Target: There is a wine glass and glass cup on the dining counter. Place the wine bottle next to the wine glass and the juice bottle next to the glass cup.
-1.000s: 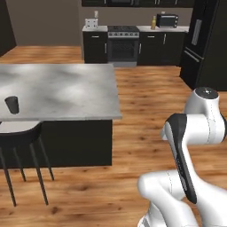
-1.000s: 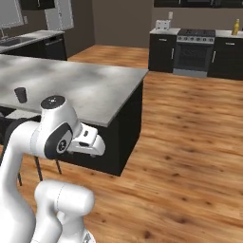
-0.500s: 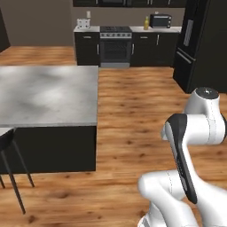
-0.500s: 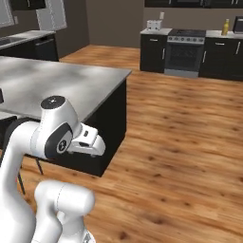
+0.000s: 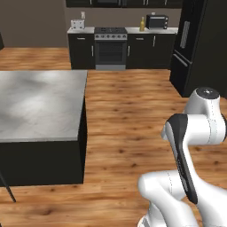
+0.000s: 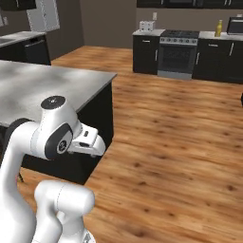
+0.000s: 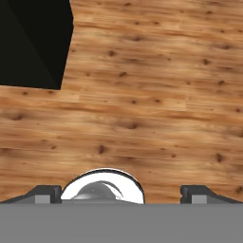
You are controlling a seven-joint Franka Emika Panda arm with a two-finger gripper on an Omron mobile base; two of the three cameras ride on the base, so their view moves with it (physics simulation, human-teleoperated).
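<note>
Gripper (image 7: 121, 197) hangs over bare wood floor (image 7: 142, 95), fingertips far apart at the lower edge of hand view, nothing between them, so wide open and holding nothing. Dark corner of the dining counter base (image 7: 33, 42) sits at the upper left of hand view. Dining counter (image 5: 40, 106) w/ grey-white marble top fills the left of left base view, its near right corner toward the arm; in right base view the same top (image 6: 42, 88) runs in from the left edge, arm folded low in front of it. Juice bottle (image 5: 142, 24), yellow, stands upright, long axis vertical, cap end up, on the far kitchen counter (image 5: 164, 31) by the back wall, just left of the microwave (image 5: 157, 21) and right of the stove (image 5: 111, 44); in right base view it stands (image 6: 219, 28) near that counter's right end, between stove (image 6: 178, 52) and microwave (image 6: 236, 24). Too small to read label or cap. Toaster (image 5: 77, 26) sits at the left end of the far counter. Black fridge (image 5: 199, 44) stands along the right side. Counter w/ the bottle is well apart from the arm, across open floor.
</note>
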